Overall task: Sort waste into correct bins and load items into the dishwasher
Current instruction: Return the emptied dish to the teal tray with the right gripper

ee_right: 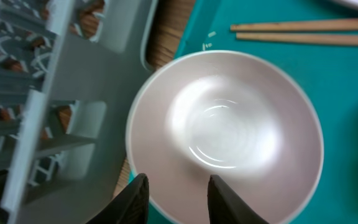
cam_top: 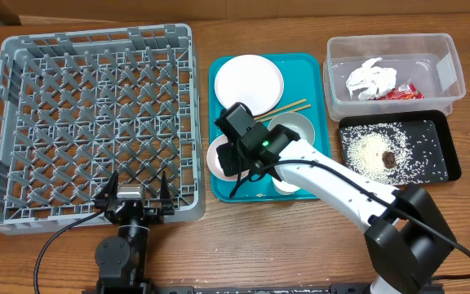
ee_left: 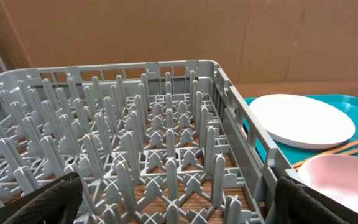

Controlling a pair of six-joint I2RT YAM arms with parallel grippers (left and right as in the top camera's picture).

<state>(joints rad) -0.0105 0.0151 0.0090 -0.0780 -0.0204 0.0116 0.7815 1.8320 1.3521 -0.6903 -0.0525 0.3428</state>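
Over the teal tray, the right gripper jaws stand slightly apart above a glossy round white bowl; the left gripper jaws gape wide beside the grey lattice rack

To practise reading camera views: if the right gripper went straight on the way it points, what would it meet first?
Most likely the white bowl on the teal tray; it fills the wrist view just beyond the right gripper, though depth is hard to judge.

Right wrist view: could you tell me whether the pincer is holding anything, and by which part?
Nothing seems held: the right pincer stands open over the near rim of the bowl, clamping nothing.
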